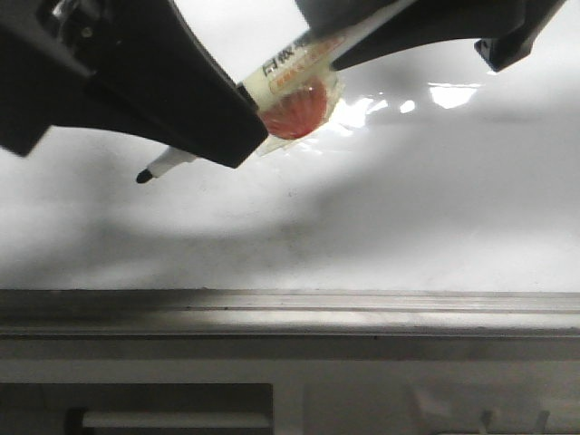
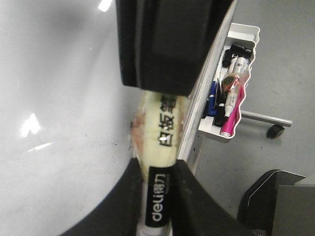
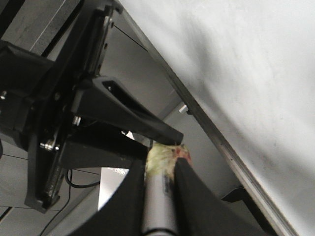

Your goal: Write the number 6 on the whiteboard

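The whiteboard (image 1: 435, 208) fills the front view, glossy white with grey smudges and a bright reflection (image 1: 451, 93). No number 6 shows on it in any view. A marker (image 1: 294, 68), wrapped in yellowish tape with a red-orange patch, is held slanted in front of the board, its black tip (image 1: 145, 176) pointing down-left close to the surface; contact cannot be told. My left gripper (image 1: 240, 122) is shut on the marker's "deli" label (image 2: 156, 196). My right gripper (image 1: 362, 36) is shut on the marker's grey end (image 3: 160, 196). Both grip the same marker.
The board's grey metal tray edge (image 1: 290, 313) runs along the bottom. In the left wrist view a white side tray (image 2: 246, 34) holds several pens beside the board's edge. A stand leg with a caster (image 2: 274, 131) rests on the grey floor.
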Tool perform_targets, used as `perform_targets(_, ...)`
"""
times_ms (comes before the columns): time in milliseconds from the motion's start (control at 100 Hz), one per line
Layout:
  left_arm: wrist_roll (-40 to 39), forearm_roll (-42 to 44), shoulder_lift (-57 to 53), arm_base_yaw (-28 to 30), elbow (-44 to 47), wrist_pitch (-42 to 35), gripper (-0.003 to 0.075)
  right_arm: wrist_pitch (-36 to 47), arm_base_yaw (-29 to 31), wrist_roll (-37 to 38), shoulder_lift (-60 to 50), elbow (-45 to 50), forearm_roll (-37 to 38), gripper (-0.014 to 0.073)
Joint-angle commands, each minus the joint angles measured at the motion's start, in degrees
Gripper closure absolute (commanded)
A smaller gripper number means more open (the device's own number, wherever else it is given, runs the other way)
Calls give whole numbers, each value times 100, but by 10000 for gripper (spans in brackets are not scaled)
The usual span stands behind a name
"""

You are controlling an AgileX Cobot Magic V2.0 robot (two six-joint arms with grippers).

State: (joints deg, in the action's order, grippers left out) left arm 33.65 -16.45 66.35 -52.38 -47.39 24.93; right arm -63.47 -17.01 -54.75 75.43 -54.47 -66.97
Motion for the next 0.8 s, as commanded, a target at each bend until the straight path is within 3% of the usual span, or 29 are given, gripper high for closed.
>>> perform_targets(0,-25,-61,-92,-43,-209,-508,740,-116,1,-162,-115,-180,-263,667)
perform_targets(140,-25,-61,-92,-32,-209,-513,732,-116,1,-228,-115,-180,-222,654)
perform_targets(210,-25,-61,-92,-32,-209,-503,675,-101,1,-296,-115,-180,-209,653)
perform_targets(280,-25,-61,-92,-10,-209,-503,554,-50,1,-316,-125,-169,-196,646)
perform_targets(410,-69,-297,-229,271,-209,-515,244,58,1,-407,-306,-130,-154,637)
perform_targets(480,-171,-498,-378,561,-209,-501,163,297,1,-465,-608,5,-141,637)
perform_targets(790,-171,-1633,-1455,2028,379,-812,220,2618,1,-491,-2773,1367,103,637)
